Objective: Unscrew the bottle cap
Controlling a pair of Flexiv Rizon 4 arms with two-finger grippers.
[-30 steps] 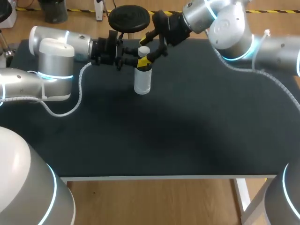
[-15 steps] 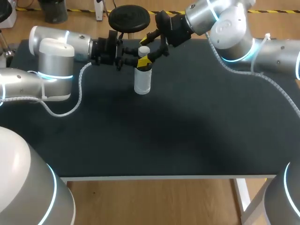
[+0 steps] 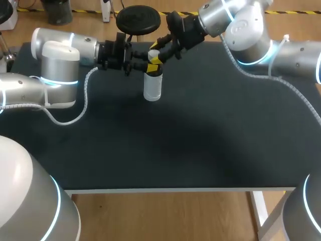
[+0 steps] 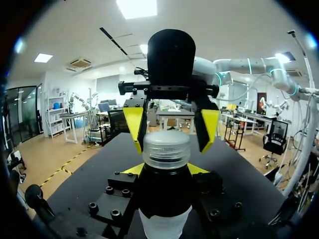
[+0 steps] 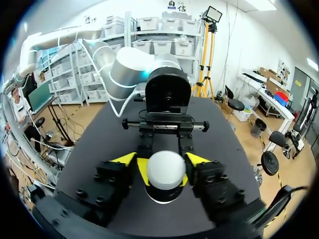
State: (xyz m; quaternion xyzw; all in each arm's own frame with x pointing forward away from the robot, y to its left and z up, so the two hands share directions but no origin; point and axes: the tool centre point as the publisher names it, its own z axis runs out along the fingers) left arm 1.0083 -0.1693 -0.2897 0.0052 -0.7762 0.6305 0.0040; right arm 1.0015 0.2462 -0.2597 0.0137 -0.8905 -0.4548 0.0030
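On the dark bench [image 3: 175, 140], in the upper middle of the frame, stands the bottle [image 3: 152, 88]. My left claw [image 4: 164, 170] holds its neck tight. My right claw [image 5: 160, 159] is wide, one tip each side of the cap [image 4: 166, 148], not touching. I should squeeze evenly, then turn slowly. The threads are hidden, so I cannot tell how loose it is.
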